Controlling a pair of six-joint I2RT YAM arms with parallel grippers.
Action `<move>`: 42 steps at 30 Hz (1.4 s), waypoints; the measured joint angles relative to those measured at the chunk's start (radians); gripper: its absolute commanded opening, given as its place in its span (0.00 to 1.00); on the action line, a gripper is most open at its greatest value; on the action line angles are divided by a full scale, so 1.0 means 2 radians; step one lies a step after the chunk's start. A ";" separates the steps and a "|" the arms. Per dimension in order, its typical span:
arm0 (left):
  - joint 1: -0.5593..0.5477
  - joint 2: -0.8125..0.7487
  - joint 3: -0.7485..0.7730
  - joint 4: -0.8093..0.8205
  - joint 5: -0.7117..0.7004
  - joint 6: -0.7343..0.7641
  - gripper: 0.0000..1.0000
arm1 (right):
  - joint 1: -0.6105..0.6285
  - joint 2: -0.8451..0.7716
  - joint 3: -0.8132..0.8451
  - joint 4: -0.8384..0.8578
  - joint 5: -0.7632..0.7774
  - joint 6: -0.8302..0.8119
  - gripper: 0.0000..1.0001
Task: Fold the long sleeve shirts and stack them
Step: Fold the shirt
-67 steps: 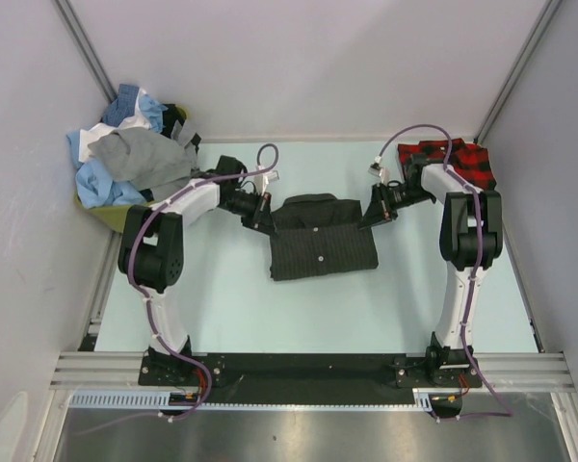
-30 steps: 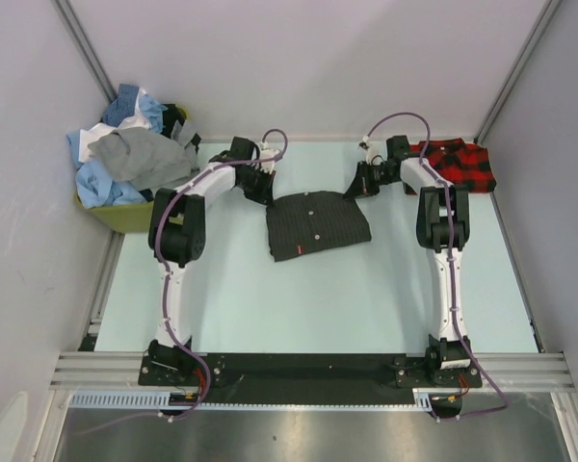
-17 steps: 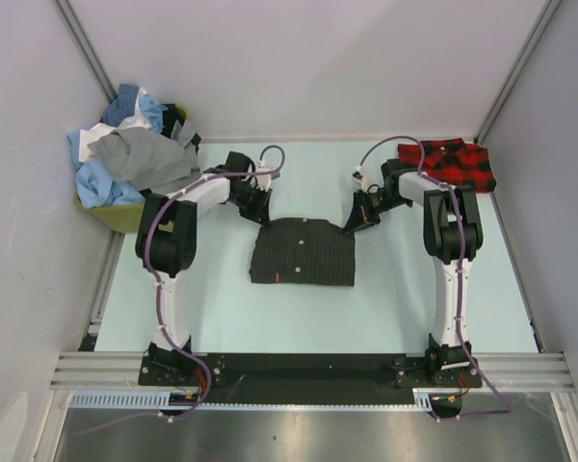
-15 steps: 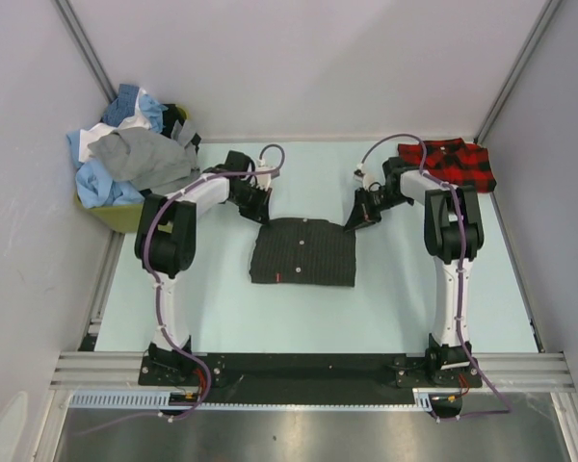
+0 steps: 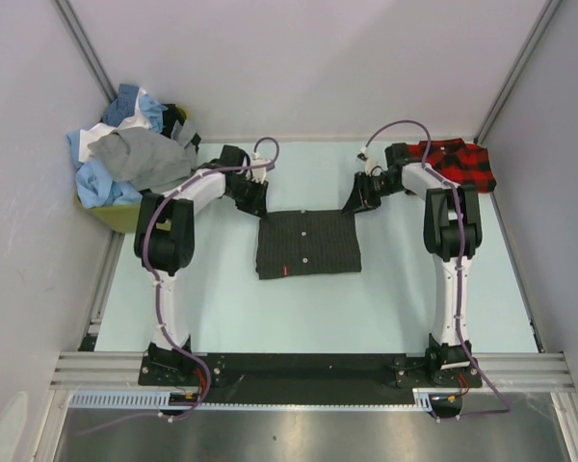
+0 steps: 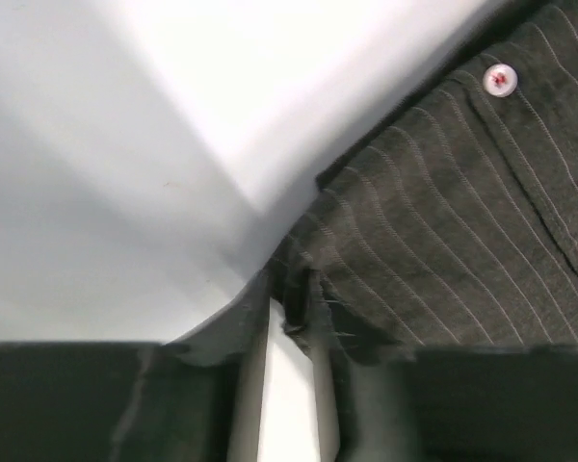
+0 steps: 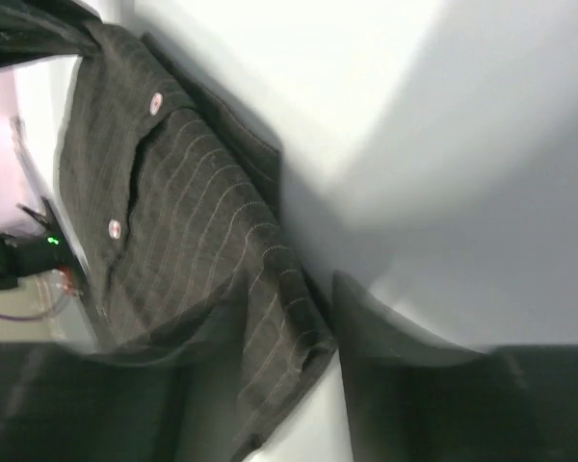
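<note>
The dark charcoal pinstriped shirt [image 5: 306, 245] lies folded into a flat rectangle mid-table, button placket up. My left gripper [image 5: 253, 202] is at its far left corner. In the left wrist view the left gripper [image 6: 287, 289] is open a crack, bare table showing in the gap and the shirt's corner [image 6: 433, 241] just at the tips. My right gripper [image 5: 355, 204] is at the far right corner. In the right wrist view the right gripper [image 7: 289, 287] is open, the shirt's corner [image 7: 173, 221] lying loose between the fingers. A folded red-and-black plaid shirt [image 5: 458, 162] lies at the far right.
A green bin [image 5: 116, 218] at the far left holds a heap of blue, white and grey shirts [image 5: 125, 159]. Grey walls close in the table on three sides. The arm bases stand at the near edge.
Both grippers, shut on the charcoal shirt's far corners, pulled it towards the near edge and laid it flat. They have since drawn back towards the far side and their jaws have parted.
</note>
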 measured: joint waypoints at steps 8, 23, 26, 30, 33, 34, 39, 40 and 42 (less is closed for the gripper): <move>0.044 -0.113 -0.111 0.047 0.038 -0.035 1.00 | -0.032 -0.046 -0.020 -0.002 -0.001 0.000 0.99; -0.127 -0.261 -0.463 0.382 0.222 -0.375 0.99 | 0.108 -0.267 -0.409 0.237 -0.160 0.218 1.00; -0.083 -0.204 -0.477 0.413 0.230 -0.403 0.99 | 0.080 -0.182 -0.410 0.281 -0.160 0.257 1.00; -0.022 -0.187 -0.482 0.429 0.268 -0.421 0.99 | 0.035 -0.143 -0.388 0.298 -0.195 0.265 1.00; -0.004 -0.203 -0.498 0.424 0.276 -0.412 0.99 | 0.014 -0.133 -0.358 0.242 -0.194 0.229 1.00; -0.002 -0.212 -0.502 0.416 0.277 -0.406 0.99 | 0.010 -0.134 -0.347 0.210 -0.188 0.206 1.00; -0.022 -0.310 -0.499 0.356 0.271 -0.391 0.99 | 0.008 -0.168 -0.294 0.096 -0.171 0.142 1.00; -0.032 -0.322 -0.489 0.355 0.270 -0.391 1.00 | 0.010 -0.179 -0.289 0.097 -0.171 0.143 1.00; -0.060 -0.326 -0.447 0.360 0.266 -0.392 0.99 | 0.016 -0.196 -0.276 0.114 -0.170 0.154 1.00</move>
